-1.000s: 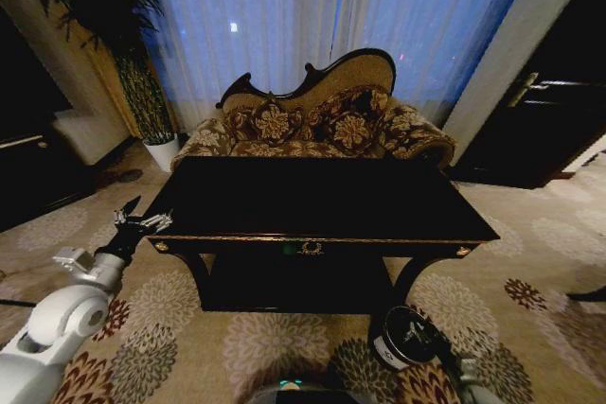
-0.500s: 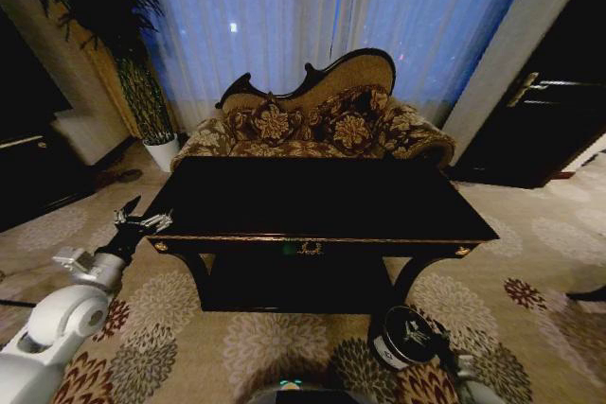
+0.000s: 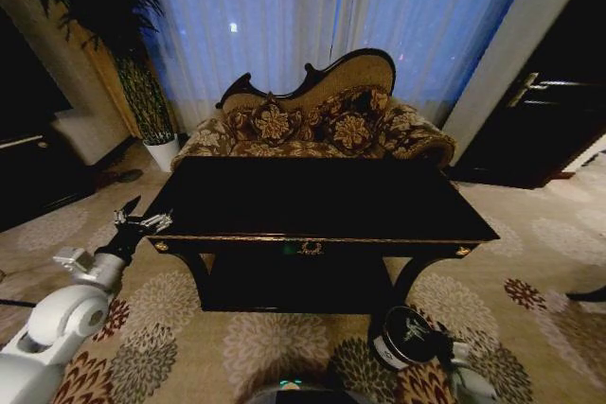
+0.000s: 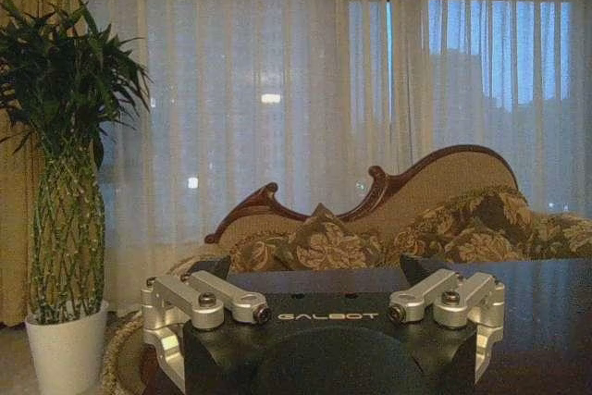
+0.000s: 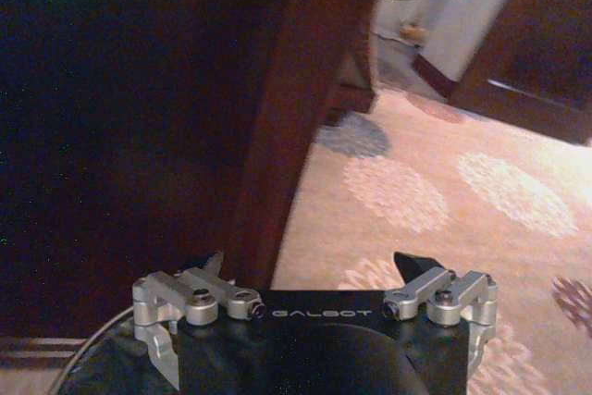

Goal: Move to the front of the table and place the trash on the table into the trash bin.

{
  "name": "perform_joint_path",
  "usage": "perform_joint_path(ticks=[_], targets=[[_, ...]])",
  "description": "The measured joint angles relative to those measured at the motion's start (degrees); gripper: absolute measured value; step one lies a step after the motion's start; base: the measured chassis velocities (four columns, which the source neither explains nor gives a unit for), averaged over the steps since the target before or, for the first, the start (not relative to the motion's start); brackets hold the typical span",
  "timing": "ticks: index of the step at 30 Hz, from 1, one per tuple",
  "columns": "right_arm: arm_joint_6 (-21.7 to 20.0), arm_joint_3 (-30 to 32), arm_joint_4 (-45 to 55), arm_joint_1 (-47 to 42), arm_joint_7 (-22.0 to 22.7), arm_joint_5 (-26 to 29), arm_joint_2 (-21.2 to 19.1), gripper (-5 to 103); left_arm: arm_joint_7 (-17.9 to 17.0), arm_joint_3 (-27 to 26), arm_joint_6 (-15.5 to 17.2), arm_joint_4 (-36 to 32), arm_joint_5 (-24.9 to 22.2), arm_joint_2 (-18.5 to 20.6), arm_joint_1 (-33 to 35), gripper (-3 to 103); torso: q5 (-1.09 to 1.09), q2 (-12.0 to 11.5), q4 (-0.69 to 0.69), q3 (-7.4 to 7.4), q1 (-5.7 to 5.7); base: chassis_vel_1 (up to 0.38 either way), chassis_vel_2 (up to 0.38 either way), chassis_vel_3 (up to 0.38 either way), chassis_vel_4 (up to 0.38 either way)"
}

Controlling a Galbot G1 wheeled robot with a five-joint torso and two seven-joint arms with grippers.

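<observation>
We stand squarely before the counter (image 3: 322, 198), its gold emblem (image 3: 309, 248) centred ahead of us, which suits the task: from here both arms could reach across the glossy black top. That top reads bare in the head view — no bottle, grey wad or paper bits that we can make out on it, though its dark sheen could hide something small. The trash bin (image 3: 405, 338) sits on the patterned carpet (image 3: 256, 338) just beside the counter's front right leg (image 3: 409, 276), low and close to our base, a sensible spot since anything lifted off the top need only travel down and to the right. Our right tool (image 3: 453, 355) hangs low by the bin's rim; in the right wrist view its two fingers (image 5: 413, 266) stand wide apart with nothing between them, looking past the dark leg toward the carpet. Our left tool (image 3: 140, 220) is held out level near the counter's front left corner, forearm stretched forward from the white shoulder link; its fingers are spread wide and empty too, aimed along the top toward the floral sofa (image 4: 435, 219) and the potted plant (image 4: 65, 191). We judge the clearing largely done.
</observation>
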Motion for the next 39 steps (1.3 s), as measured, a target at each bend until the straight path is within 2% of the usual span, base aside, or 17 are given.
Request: perform_joint_path(ticks=[3, 6, 8, 9, 13, 21, 23, 25, 26, 27, 29, 31, 33, 34, 36, 37, 39], targets=[[-3.2, 0.0, 2.2, -0.9, 0.5, 5.3, 0.0, 100, 0.0, 0.0, 0.0, 0.0, 0.0, 0.0, 0.0, 100, 0.02, 0.0, -0.02, 0.0, 0.0, 0.0, 0.0, 0.0, 0.0], [-4.7, 0.3, 2.6, -1.3, 0.8, 5.5, 0.0, 100, 0.0, 0.0, 0.0, 0.0, 0.0, 0.0, 0.0, 100, 0.0, 0.0, -0.04, 0.0, 0.0, 0.0, 0.0, 0.0, 0.0], [-9.0, 0.6, 5.3, -2.6, 2.0, 7.1, -0.2, 100, 0.0, 0.0, 0.0, 0.0, 0.0, 0.0, 0.0, 100, 0.0, 0.0, -0.03, 0.0, -0.01, 0.0, 0.0, 0.0, 0.0], [-7.0, 1.0, 4.3, -2.2, 2.6, 2.9, -0.2, 100, 0.0, 0.0, 0.0, 0.0, 0.0, 0.0, 0.0, 100, 0.0, 0.0, -0.03, 0.0, -0.01, 0.0, 0.0, 0.0, 0.0], [-6.1, 1.1, 4.6, -2.6, 2.5, 1.3, -0.2, 100, 0.0, 0.0, 0.0, 0.0, 0.0, 0.0, 0.0, 100, -0.01, 0.0, -0.02, -0.01, 0.0, 0.0, 0.0, 0.0, 0.0], [-6.6, 1.4, 5.7, -2.8, 2.5, 3.0, -0.1, 100, 0.0, 0.0, 0.0, 0.0, 0.0, 0.0, 0.0, 100, 0.0, 0.0, -0.02, -0.01, -0.01, 0.0, 0.0, 0.0, 0.0], [-11.1, 1.9, 10.3, -4.9, 0.7, 9.1, -0.3, 100, 0.0, 0.0, 0.0, 0.0, 0.0, 0.0, 0.0, 100, 0.01, 0.0, -0.03, 0.0, 0.0, 0.0, 0.0, 0.0, 0.0], [-13.5, 2.6, 12.5, -6.5, -4.1, 12.8, -0.6, 100, 0.0, 0.0, 0.0, 0.0, 0.0, 0.0, 0.0, 100, 0.0, 0.0, -0.02, 0.0, 0.0, 0.0, 0.0, 0.0, 0.0], [-13.5, 2.6, 12.5, -6.5, -4.1, 12.8, -0.6, 100, 0.0, 0.0, 0.0, 0.0, 0.0, 0.0, 0.0, 100, 0.0, 0.0, -0.02, 0.0, 0.0, 0.0, 0.0, 0.0, 0.0], [-14.0, 2.9, 12.8, -7.3, -7.1, 13.4, -0.8, 100, 0.0, 0.0, 0.0, 0.0, 0.0, 0.0, 0.0, 100, 0.0, 0.0, -0.03, 0.0, 0.0, 0.0, 0.0, 0.0, 0.0], [-10.2, 3.2, 9.7, -6.7, -9.5, 9.4, -0.8, 100, 0.0, 0.0, 0.0, 0.0, 0.0, 0.0, 0.0, 100, 0.0, 0.0, -0.03, -0.01, -0.01, 0.0, 0.0, 0.0, 0.0], [-8.1, 3.2, 8.0, -6.0, -8.5, 6.3, -0.6, 100, 0.0, 0.0, 0.0, 0.0, 0.0, 0.0, 0.0, 100, -0.02, 0.0, -0.04, 0.0, -0.01, 0.0, 0.0, 0.0, 0.0], [-3.0, 3.1, 4.6, -4.0, -4.1, 1.1, 0.0, 100, 0.0, 0.0, 0.0, 0.0, 0.0, 0.0, 0.0, 100, 0.02, 0.0, -0.05, -0.01, -0.01, 0.0, 0.0, 0.0, 0.0], [-2.9, 3.1, 5.0, -3.7, -1.8, 1.7, 0.1, 100, 0.0, 0.0, 0.0, 0.0, 0.0, 0.0, 0.0, 100, 0.03, 0.0, -0.01, 0.0, 0.0, 0.0, 0.0, 0.0, 0.0], [-7.3, 3.0, 8.9, -5.1, -1.4, 8.0, -0.2, 100, 0.0, 0.0, 0.0, 0.0, 0.0, 0.0, 0.0, 100, 0.02, 0.0, -0.01, 0.0, 0.0, 0.0, 0.0, 0.0, 0.0], [-7.3, 3.0, 8.9, -5.1, -1.4, 8.0, -0.2, 100, 0.0, 0.0, 0.0, 0.0, 0.0, 0.0, 0.0, 100, 0.02, 0.0, -0.01, 0.0, 0.0, 0.0, 0.0, 0.0, 0.0], [-11.5, 3.1, 11.4, -5.6, -0.2, 12.7, -0.6, 100, 0.0, 0.0, 0.0, 0.0, 0.0, 0.0, 0.0, 100, -0.02, 0.0, -0.03, 0.0, 0.0, 0.0, 0.0, 0.0, 0.0]])
